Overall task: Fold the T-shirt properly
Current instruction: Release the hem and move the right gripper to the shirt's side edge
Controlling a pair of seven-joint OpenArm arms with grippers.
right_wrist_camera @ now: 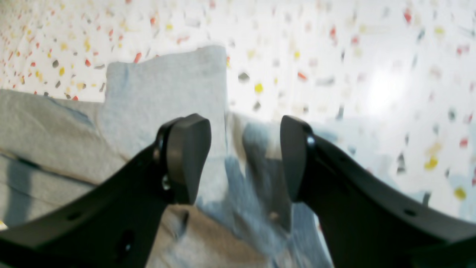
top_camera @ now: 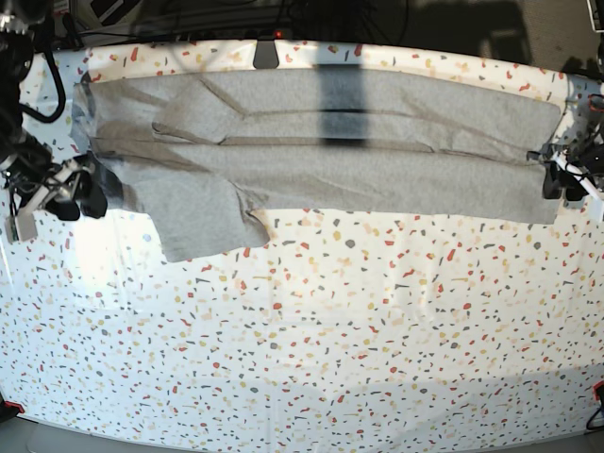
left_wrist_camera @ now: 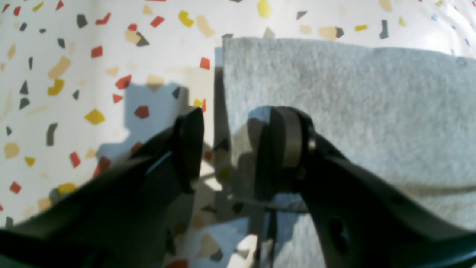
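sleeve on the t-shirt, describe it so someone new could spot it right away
On the white speckled terrazzo-pattern table, a heather-grey cotton T-shirt lies as a long folded band along the far edge. Its short sleeve is the one flap jutting toward the camera, near the band's left end.

One grey T-shirt lies on one speckled desk. Two robot arms work here, each ending in one hand: the left hand and the right hand, two hands in all. Each hand shows two dark fingers, standing apart.
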